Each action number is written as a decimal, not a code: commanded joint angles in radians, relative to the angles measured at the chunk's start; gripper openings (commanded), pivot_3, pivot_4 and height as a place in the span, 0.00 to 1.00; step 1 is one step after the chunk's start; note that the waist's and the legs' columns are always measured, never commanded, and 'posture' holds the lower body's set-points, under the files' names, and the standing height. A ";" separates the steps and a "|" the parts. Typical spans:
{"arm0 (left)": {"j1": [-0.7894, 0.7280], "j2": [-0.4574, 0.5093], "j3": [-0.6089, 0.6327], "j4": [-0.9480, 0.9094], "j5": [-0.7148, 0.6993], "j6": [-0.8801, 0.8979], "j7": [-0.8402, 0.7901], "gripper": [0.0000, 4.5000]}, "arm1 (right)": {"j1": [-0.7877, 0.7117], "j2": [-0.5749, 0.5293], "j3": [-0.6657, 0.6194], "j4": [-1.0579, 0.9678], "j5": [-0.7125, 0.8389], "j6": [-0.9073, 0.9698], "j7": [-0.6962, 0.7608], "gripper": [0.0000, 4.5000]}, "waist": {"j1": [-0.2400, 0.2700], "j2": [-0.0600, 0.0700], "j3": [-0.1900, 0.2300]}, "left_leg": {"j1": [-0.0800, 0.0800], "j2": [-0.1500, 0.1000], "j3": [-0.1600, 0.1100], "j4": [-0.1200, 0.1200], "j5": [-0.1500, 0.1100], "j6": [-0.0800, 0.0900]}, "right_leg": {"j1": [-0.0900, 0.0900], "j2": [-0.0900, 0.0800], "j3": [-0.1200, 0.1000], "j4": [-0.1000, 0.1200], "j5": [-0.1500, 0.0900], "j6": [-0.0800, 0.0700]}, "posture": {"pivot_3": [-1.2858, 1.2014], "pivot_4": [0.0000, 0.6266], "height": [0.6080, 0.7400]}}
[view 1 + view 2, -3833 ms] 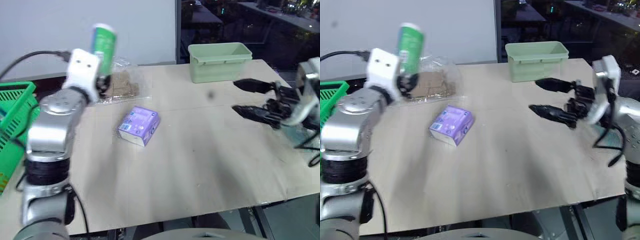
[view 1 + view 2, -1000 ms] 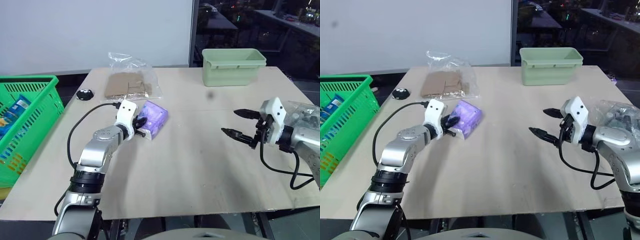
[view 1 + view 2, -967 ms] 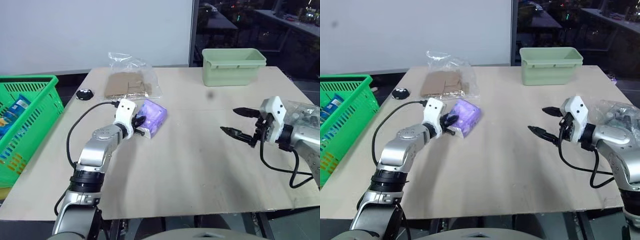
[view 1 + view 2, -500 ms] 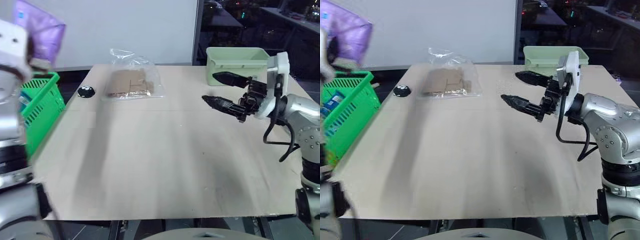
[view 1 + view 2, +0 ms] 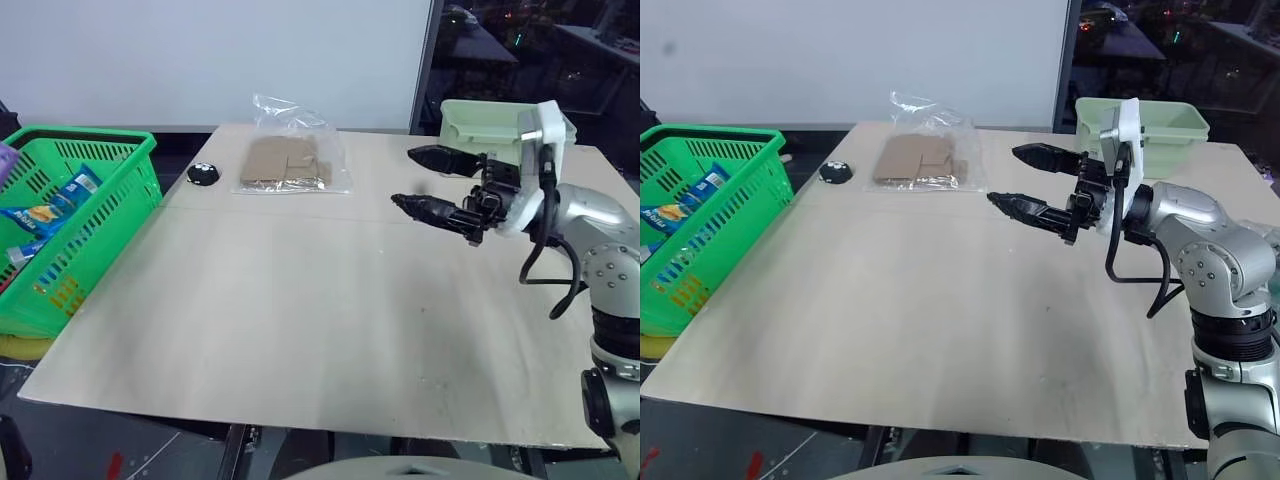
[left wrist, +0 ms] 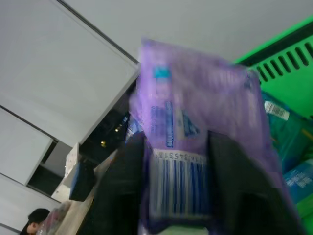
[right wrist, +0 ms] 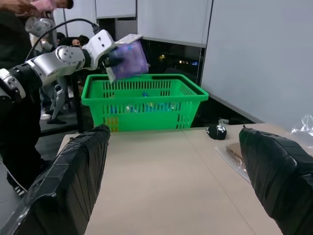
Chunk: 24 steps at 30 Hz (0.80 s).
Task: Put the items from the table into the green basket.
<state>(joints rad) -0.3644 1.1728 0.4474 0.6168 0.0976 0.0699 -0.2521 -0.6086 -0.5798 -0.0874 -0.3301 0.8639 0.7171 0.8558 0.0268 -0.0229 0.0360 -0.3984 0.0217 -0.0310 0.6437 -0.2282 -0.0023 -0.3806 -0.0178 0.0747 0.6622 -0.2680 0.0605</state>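
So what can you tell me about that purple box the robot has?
The purple carton is a soft-looking lilac pack with a white barcode and blue print on one face. The left end effector has it between its two black fingers, one on each side. It is up in the air, tilted, above the green basket, not touching the basket or the table.

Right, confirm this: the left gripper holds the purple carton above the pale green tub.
Not the tub. In the right wrist view the left gripper holds the purple carton above the green basket. The pale green tub sits at the table's far corner.
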 commanded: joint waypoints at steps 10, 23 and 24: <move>-0.144 -0.078 0.026 -0.028 -0.183 -0.102 -0.072 0.93 | 0.008 -0.037 -0.032 -0.017 -0.004 -0.007 -0.011 1.00 | -0.007 0.000 0.000 | 0.000 0.000 0.000 0.000 0.000 0.000 | 0.000 0.001 0.000 0.001 0.000 0.000 | 0.55 0.00 1.00; 0.406 -0.539 -0.213 -0.911 -0.558 0.277 -0.325 0.93 | 0.388 -0.043 -0.007 0.204 -0.332 -0.385 0.057 1.00 | -0.026 0.000 -0.001 | 0.000 0.001 0.004 0.001 0.000 0.001 | 0.001 0.001 0.005 0.001 0.000 0.000 | 0.54 0.00 1.00; 0.442 -0.546 -0.261 -0.925 -0.521 0.271 -0.331 0.93 | 0.420 -0.045 0.006 0.230 -0.374 -0.437 0.066 1.00 | -0.026 0.000 -0.001 | 0.001 0.001 0.003 0.001 0.000 0.001 | 0.001 0.002 0.005 0.001 0.000 0.000 | 0.54 0.00 1.00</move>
<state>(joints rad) 0.0690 0.6261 0.2214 -0.2606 -0.4650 0.3533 -0.5764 -0.1924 -0.6169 -0.0830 -0.1091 0.5370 0.3615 0.9039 0.0011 -0.0224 0.0349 -0.3963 0.0222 -0.0273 0.6446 -0.2286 -0.0015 -0.3790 -0.0155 0.0798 0.6636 -0.2681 0.0601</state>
